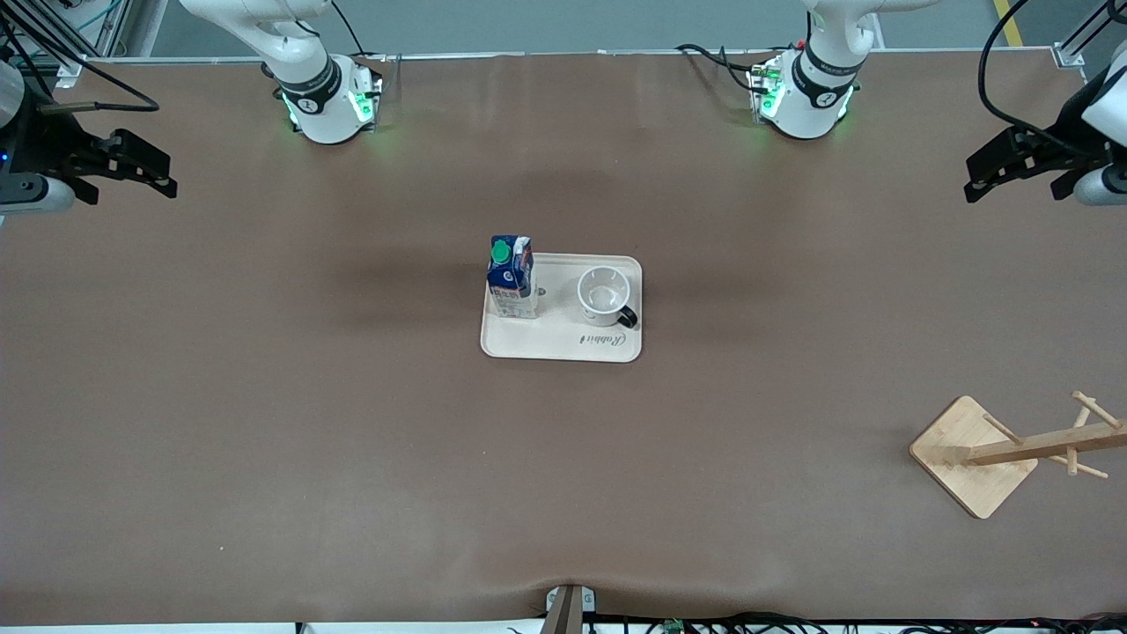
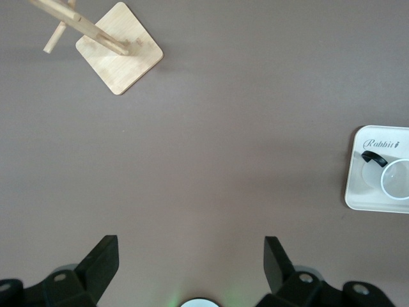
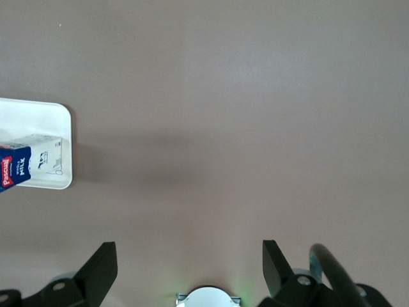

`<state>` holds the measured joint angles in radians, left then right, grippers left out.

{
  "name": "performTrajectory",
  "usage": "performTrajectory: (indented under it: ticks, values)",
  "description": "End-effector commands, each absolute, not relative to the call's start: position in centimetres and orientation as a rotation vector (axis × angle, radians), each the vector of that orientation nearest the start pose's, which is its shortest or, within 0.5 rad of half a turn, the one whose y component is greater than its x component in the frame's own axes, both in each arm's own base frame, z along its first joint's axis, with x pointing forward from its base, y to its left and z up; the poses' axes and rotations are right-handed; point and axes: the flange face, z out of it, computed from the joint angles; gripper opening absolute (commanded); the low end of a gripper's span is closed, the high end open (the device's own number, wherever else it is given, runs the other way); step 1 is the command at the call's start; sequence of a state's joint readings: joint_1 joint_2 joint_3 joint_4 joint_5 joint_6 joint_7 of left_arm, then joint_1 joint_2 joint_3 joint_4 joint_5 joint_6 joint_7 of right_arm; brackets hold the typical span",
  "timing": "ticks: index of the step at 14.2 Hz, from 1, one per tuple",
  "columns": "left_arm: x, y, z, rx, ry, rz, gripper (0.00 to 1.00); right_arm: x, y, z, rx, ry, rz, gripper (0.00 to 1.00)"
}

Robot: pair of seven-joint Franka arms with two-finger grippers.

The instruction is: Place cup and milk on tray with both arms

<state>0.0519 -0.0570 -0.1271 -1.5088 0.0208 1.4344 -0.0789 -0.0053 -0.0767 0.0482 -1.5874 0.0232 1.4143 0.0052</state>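
Currently, tray (image 1: 563,345): held upright milk (image 1: 512,277) and cup (image 1: 605,296).
Table (image 1: 352,423): brown; wooden rack (image 1: 1004,453) near left arm's end.
Left gripper (image 1: 993,175): parted, empty.
Right gripper (image 1: 150,173): parted, empty.

Open brown table (image 1: 264,423) surrounds the tray (image 1: 563,348); milk (image 1: 511,277) and cup (image 1: 604,295) occupy it, a gap between them. Wooden rack (image 1: 1012,453) stands near the left arm's end.

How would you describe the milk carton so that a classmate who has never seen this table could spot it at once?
Find the cream tray marked "Rabbit" in the middle of the brown table. Two things stand on it: a white mug and, beside it toward the right arm's end, the milk carton. The carton is the taller one, blue and white with a green round cap.
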Motion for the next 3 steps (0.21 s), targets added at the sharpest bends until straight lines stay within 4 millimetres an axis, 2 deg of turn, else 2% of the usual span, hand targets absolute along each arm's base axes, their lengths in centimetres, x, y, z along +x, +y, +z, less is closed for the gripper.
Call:
performTrajectory:
  ticks: [1, 3]
  values:
    - [51.21, -3.61, 68.07, -3.120, 0.006, 0.049, 1.00, 51.29, 2.46, 65.11, -3.133, -0.009, 0.155, 1.00]
    - [51.31, -3.71, 67.92, -3.116, 0.012, 0.053, 1.00, 51.30, 2.30, 65.04, -3.133, -0.004, 0.157, 1.00]
